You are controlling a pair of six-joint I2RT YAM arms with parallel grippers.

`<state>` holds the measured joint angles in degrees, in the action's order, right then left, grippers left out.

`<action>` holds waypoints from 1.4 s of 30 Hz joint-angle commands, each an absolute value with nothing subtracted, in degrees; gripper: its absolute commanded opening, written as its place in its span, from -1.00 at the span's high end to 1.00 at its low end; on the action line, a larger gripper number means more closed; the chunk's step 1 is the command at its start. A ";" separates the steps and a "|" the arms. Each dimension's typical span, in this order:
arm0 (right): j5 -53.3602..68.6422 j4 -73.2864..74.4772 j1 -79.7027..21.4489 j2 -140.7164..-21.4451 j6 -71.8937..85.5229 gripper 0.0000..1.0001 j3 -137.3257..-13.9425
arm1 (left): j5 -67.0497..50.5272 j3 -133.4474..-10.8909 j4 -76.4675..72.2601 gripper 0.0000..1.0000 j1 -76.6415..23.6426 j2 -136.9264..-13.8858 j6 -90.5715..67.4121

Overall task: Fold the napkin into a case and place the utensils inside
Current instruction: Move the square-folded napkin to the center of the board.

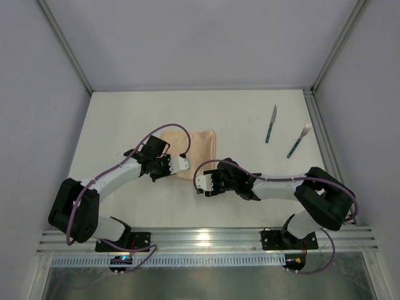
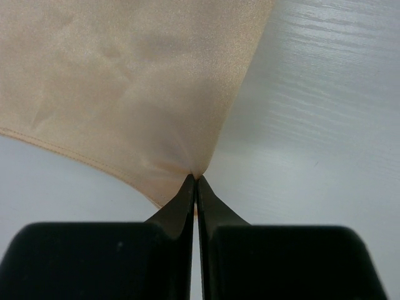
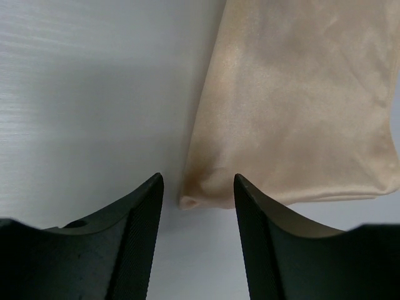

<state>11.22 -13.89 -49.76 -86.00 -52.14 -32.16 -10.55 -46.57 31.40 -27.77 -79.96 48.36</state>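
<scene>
The plain peach-orange cloth napkin (image 1: 203, 147) lies folded mid-table (image 1: 125, 125), one corner pinched in the pressed-together left hand (image 2: 195, 179), another folded corner just ahead of the spread right hand (image 3: 198, 177), ready for grasping.

You're seeing the napkin (image 1: 199, 149) lying centre of the table (image 1: 125, 122), knife (image 1: 270, 124) then fork (image 1: 299, 140) sitting well to its right.

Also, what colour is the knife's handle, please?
Teal-green; the knife shows best in the top external view.
</scene>
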 commanded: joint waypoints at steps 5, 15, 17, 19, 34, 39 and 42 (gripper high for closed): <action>4.13 -8.27 -50.54 -87.63 -55.37 0.12 -36.04 | -13.27 -46.23 33.31 1.00 -27.95 -78.40 48.08; 0.53 -2.29 -52.90 -87.37 -52.48 0.91 -36.83 | -13.27 -45.70 34.89 1.00 -27.69 -77.96 49.22; -1.22 -0.80 -54.66 -87.01 -50.55 0.92 -36.91 | -13.53 -45.09 35.15 1.00 -27.69 -77.87 49.57; -2.19 1.13 -55.80 -86.66 -49.14 0.92 -36.65 | -13.97 -44.74 35.85 1.00 -27.69 -77.70 49.75; -0.88 12.30 -70.12 -83.50 -29.03 0.93 -38.76 | -17.66 -45.61 52.98 0.12 -27.07 -73.13 53.44; 1.48 13.97 -73.30 -85.07 -26.37 0.92 -42.79 | -21.54 -45.97 55.55 0.10 -24.61 -68.83 52.04; 3.16 13.45 -73.48 -88.05 -21.81 0.93 -46.74 | -18.20 -44.91 51.08 0.13 -24.43 -69.34 47.12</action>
<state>0.45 12.78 -73.06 -85.73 -27.55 -41.67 -18.39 -44.73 52.29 -24.97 -69.65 51.09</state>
